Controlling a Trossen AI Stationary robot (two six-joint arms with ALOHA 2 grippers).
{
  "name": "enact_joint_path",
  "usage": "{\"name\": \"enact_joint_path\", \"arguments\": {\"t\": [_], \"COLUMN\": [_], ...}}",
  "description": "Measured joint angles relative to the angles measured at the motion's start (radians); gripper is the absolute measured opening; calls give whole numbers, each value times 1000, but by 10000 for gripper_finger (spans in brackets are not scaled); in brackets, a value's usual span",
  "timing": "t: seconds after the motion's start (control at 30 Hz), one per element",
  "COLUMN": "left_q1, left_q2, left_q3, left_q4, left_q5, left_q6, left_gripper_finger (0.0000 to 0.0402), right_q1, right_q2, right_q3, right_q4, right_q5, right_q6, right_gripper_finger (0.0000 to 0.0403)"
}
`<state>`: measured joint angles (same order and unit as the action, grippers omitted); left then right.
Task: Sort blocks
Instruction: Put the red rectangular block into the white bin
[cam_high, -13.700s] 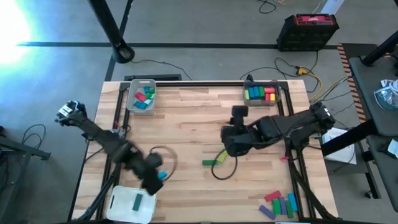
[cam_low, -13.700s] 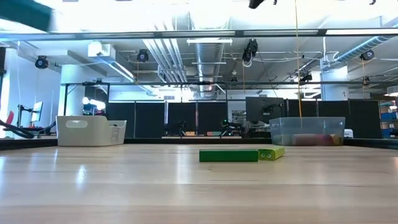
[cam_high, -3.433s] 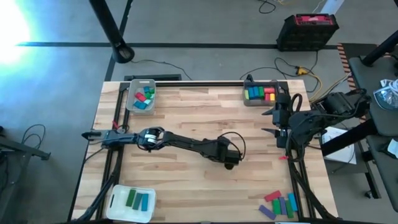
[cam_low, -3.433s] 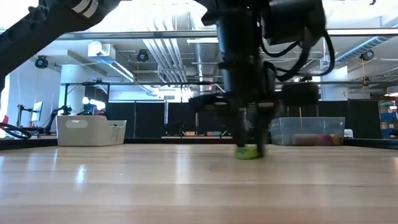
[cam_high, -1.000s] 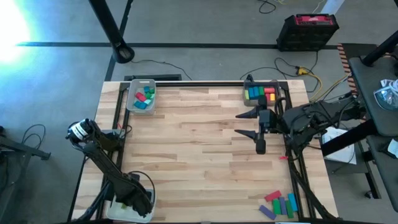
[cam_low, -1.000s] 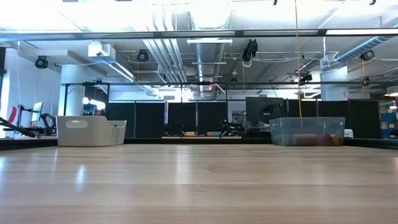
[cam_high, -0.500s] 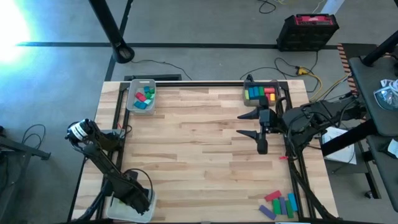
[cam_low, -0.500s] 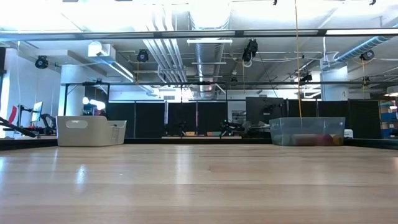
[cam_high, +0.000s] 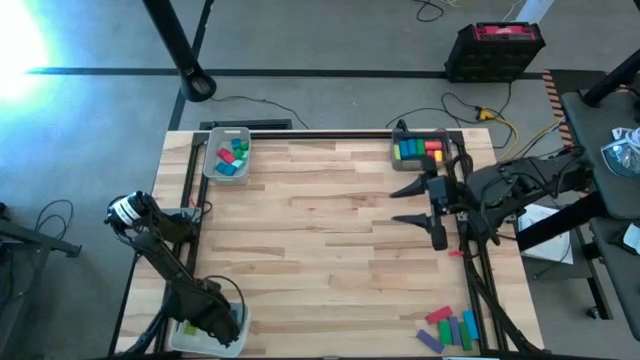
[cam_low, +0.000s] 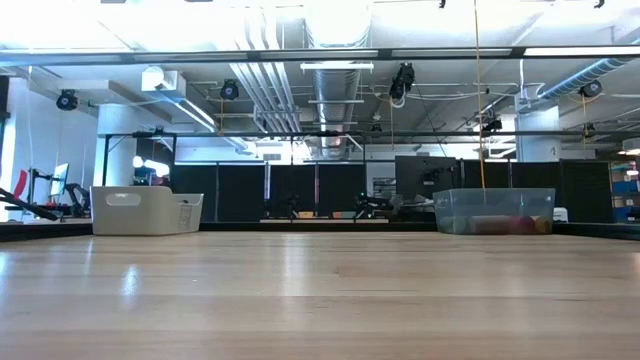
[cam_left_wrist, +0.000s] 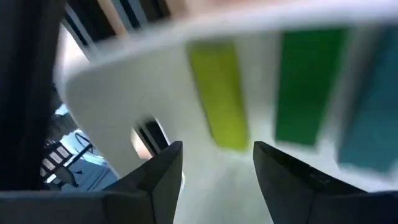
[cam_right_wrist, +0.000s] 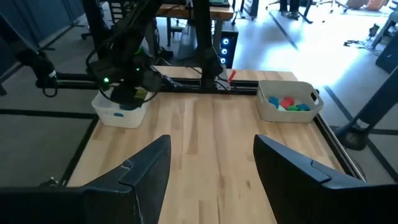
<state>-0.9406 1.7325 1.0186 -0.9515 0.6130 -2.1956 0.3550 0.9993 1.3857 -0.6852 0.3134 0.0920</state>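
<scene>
Lighting: bright, overhead; white glare beyond the wooden table (cam_high: 320, 230) at its left. Left wrist view: yellow-green block (cam_left_wrist: 219, 93) blurred.

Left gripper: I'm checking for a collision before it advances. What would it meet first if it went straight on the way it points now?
The left gripper, open, points down into the white tray. Straight ahead lies the yellow-green block, probably first, beside the green block; depth is unclear.
</scene>
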Motion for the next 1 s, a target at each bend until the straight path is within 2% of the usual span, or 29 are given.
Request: {"name": "enact_joint_path", "arguments": {"t": [0.17,0.23,0.3,0.37,0.53,0.63,0.8,0.87,0.93,1.0], "left_q1": [-1,-11,-28,-47,6,66,150,182,216,250], "left_q2": [0,0,0,9,76,133,282,347,330,314], "left_q3": [109,191,298,427,743,926,1227,1342,1278,1189], "left_q4": [-35,-90,-171,-246,-420,-488,-511,-469,-240,39], "left_q5": [-4,-46,-139,-282,-512,-752,-1376,-1575,-1745,-1828], "left_q6": [-14,-49,-99,-139,-111,-42,196,342,555,822], "left_gripper_finger": [180,179,174,166,148,139,125,119,113,107], "right_q1": [0,0,0,0,8,40,110,135,157,181], "right_q2": [-13,-15,-16,-16,-26,-50,-112,-141,-178,-220], "right_q3": [1,1,1,-5,-20,-46,-98,-129,-183,-252], "right_q4": [-61,-83,-98,-102,-63,20,23,-8,-33,-38], "right_q5": [0,-1,-3,-18,-178,-261,-266,-262,-258,-240], "right_q6": [-45,-77,-113,-138,-221,-223,-190,-163,-129,-54], "right_gripper_finger": [219,219,219,219,219,219,219,219,219,219]}}
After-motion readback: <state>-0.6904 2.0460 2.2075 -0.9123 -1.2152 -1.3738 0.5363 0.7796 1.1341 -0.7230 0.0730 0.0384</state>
